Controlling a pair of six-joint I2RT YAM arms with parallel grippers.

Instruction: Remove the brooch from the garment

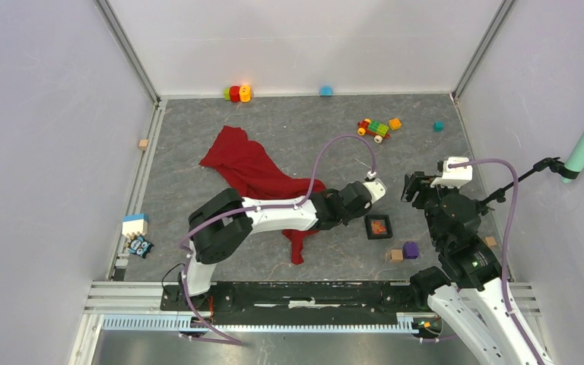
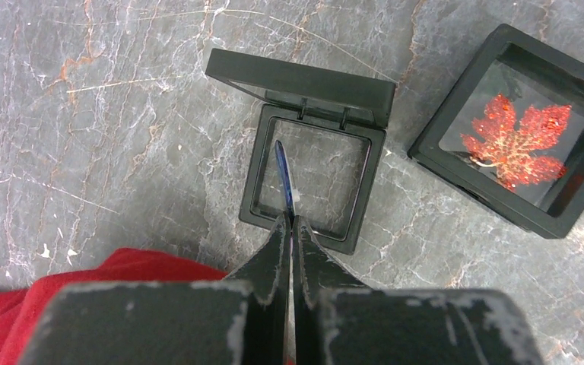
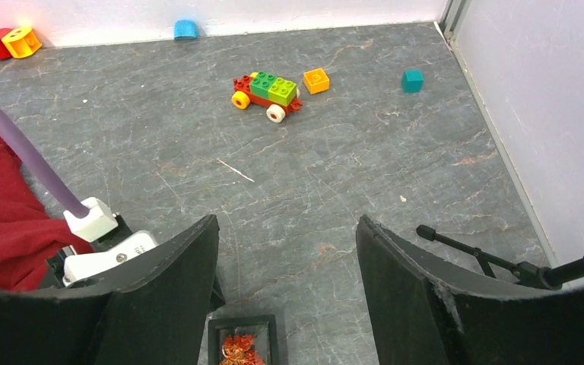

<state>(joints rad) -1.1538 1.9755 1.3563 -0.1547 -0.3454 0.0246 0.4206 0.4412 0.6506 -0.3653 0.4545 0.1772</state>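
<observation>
The left gripper point(image 2: 290, 220) is pinched tight on the brooch point(image 2: 283, 169), a thin blue piece seen edge-on, holding it directly above the hollow of the open black case point(image 2: 365, 199), whose lid stands raised at its far side. Just beside that case, apart from it, sits a second black box point(image 2: 433, 131) showing a red leaf, and the red garment point(image 2: 84, 296) lies crumpled on the case's opposite side. The right gripper point(image 3: 287, 224) hovers past the leaf box from the case, fingers spread wide and holding nothing.
</observation>
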